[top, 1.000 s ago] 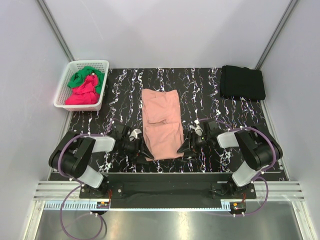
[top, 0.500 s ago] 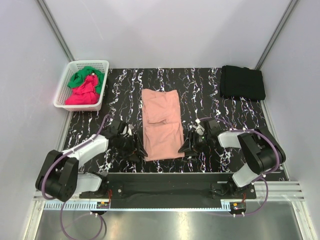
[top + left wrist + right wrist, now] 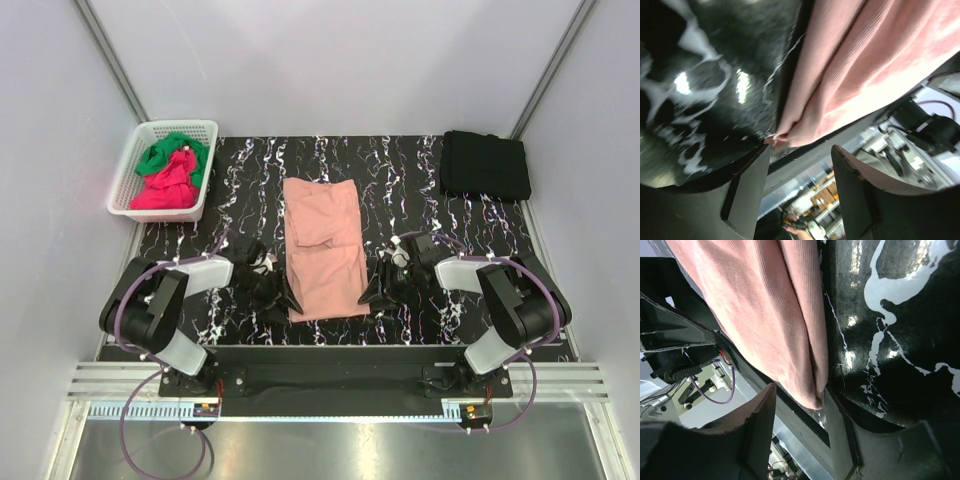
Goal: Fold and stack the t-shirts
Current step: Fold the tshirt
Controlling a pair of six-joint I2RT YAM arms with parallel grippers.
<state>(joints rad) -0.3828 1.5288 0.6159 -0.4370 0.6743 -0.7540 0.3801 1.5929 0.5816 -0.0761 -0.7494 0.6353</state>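
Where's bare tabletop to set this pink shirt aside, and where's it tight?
Free: the table between the basket and the pink shirt, and the patch between it and the black shirt. Crowded: the near edge, where left claw and right claw flank its corners.

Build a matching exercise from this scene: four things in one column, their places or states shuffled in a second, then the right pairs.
1. salmon-pink t-shirt
2. black t-shirt
3. basket
4. left tool

A. folded, at the far right corner of the table
B. open, at the near left corner of item 1
C. far left, holding green cloth and magenta-red cloth
D. flat in the middle of the table

Pairs: 1-D, 2-A, 3-C, 4-B
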